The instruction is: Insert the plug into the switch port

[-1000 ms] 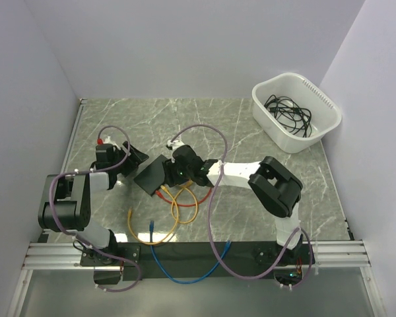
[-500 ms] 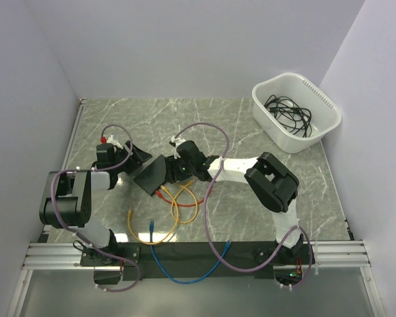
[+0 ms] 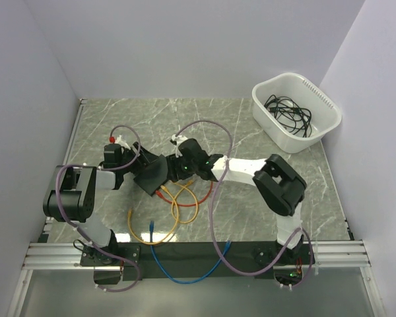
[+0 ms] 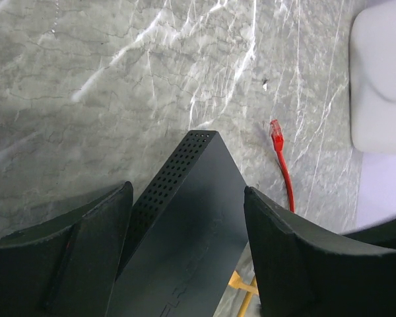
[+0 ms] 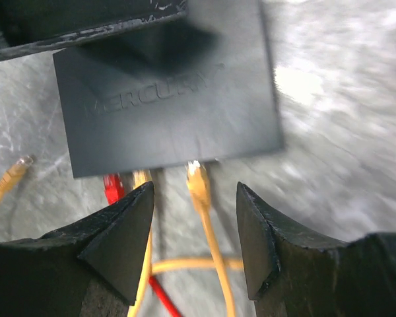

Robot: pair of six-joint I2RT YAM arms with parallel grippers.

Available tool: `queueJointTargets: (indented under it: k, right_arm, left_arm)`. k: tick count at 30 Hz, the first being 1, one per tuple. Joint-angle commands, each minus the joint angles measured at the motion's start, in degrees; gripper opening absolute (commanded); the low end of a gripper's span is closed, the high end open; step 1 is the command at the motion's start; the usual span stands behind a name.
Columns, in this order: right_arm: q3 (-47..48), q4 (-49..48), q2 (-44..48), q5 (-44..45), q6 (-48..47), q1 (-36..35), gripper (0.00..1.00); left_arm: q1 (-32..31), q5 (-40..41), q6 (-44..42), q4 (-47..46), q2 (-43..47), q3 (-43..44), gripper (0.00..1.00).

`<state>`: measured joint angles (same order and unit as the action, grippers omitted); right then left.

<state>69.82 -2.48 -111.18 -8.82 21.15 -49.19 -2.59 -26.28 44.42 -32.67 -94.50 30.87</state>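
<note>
The switch (image 3: pixel 152 177) is a flat matte-black box lying on the marble table. In the left wrist view my left gripper (image 4: pixel 187 198) is open, with one finger on each side of the switch (image 4: pixel 185 244). My left gripper also shows in the top view (image 3: pixel 140 160). My right gripper (image 3: pixel 177 173) is open at the switch's near edge. In the right wrist view a yellow plug (image 5: pixel 198 178) lies between the open right gripper's (image 5: pixel 195 198) jaws, its tip at the edge of the switch (image 5: pixel 165 99). A red plug (image 5: pixel 112 188) and a second yellow plug (image 5: pixel 142 177) sit at the same edge.
Yellow and red cables (image 3: pixel 178 201) loop in front of the switch. A blue cable (image 3: pixel 178 276) runs along the table's near edge. A loose yellow plug (image 5: pixel 16 170) lies left of the switch. A white tub (image 3: pixel 282 132) of black cables stands at the back right.
My left gripper has moved right, up to the switch, and its jaws now straddle it. My right gripper has shifted slightly along the switch's near edge.
</note>
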Motion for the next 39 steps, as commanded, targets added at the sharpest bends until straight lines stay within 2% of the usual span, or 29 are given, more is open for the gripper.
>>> queueJointTargets:
  k: [1, 5, 10, 15, 18, 20, 23, 24, 28, 32, 36, 39]
  right_arm:
    - [-0.3, 4.7, 9.2, 6.2, -3.7, 0.1, 0.60]
    - [-2.6, 8.9, 15.4, 11.5, -5.4, -1.7, 0.60]
    - [-7.9, 12.6, 24.6, 16.9, -5.3, -6.1, 0.60]
    - [-15.8, 11.6, 32.1, 17.3, -3.0, -12.2, 0.60]
    - [-18.8, 11.4, 34.3, 17.7, -0.4, -17.1, 0.60]
    - [-19.5, 12.0, 35.2, 19.9, 0.7, -21.4, 0.60]
    - [-20.2, 14.0, 35.6, 25.7, 1.9, -27.2, 0.60]
    - [-20.4, 14.4, 35.4, 29.8, 2.3, -31.4, 0.60]
    - [-20.9, 18.2, 33.7, 38.4, 6.6, -39.3, 0.60]
    - [-22.6, 19.5, 32.8, 40.7, 12.6, -41.1, 0.60]
    - [-22.4, 17.1, 31.2, 39.4, 12.4, -42.7, 0.60]
    - [-18.6, 16.7, 27.0, 39.8, 11.3, -45.4, 0.60]
  left_arm:
    - [-0.3, 0.0, -0.7, 1.8, 0.1, 1.6, 0.75]
    - [-0.3, 0.0, -1.4, 4.9, 3.1, 2.2, 0.76]
    - [-0.3, 2.7, -2.3, 10.1, 13.4, 1.4, 0.78]
    - [-0.3, 8.2, -4.0, 19.3, 26.9, 1.1, 0.80]
    - [-0.3, 13.4, -4.4, 22.1, 38.0, -0.8, 0.89]
    - [0.0, 19.8, -2.9, 22.1, 45.8, -3.8, 0.99]
    - [0.7, 24.5, 2.7, 22.7, 51.8, -6.5, 0.99]
    - [0.7, 24.6, 3.6, 22.8, 52.5, -7.0, 0.99]
    - [0.7, 25.0, 1.0, 26.2, 54.2, -6.0, 0.99]
    - [0.7, 26.2, 0.9, 26.3, 57.5, -6.8, 0.99]
    - [0.7, 26.1, 1.1, 26.1, 59.3, -8.3, 0.99]
    - [0.7, 26.1, 0.9, 27.6, 58.6, -7.5, 0.99]
